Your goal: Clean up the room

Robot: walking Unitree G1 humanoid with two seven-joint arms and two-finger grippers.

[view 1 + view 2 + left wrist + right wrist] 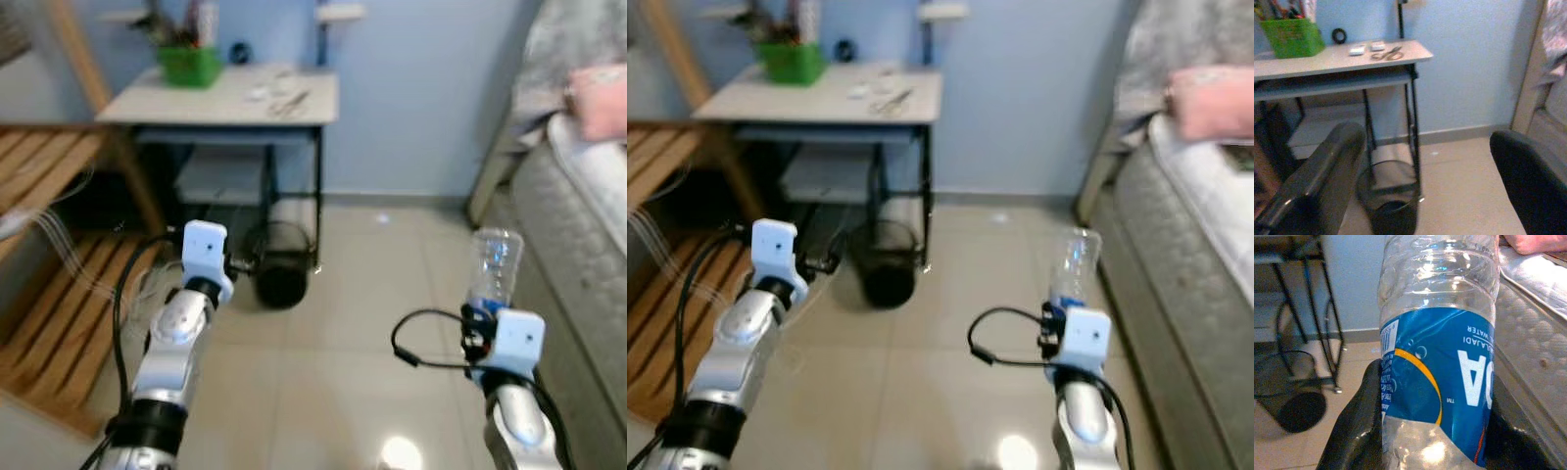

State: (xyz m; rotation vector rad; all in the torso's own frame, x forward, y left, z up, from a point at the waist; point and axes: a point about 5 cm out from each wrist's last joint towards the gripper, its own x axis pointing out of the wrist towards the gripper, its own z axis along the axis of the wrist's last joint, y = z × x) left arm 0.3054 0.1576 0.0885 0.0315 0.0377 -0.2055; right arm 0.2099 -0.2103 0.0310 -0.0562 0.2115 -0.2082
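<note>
The right gripper [1432, 440] clamps the bottle [493, 264] upside down; the bin [282, 266] lies ahead-left, nearer the wide-open left gripper [1430, 191].

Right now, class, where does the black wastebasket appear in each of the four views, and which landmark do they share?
Left eye view: wastebasket centre, on the floor under the desk.
Right eye view: left of centre.
Left wrist view: beyond the left gripper, under the desk.
Right wrist view: beside the bottle, on the floor.
Shared landmark: the desk's black leg.
</note>
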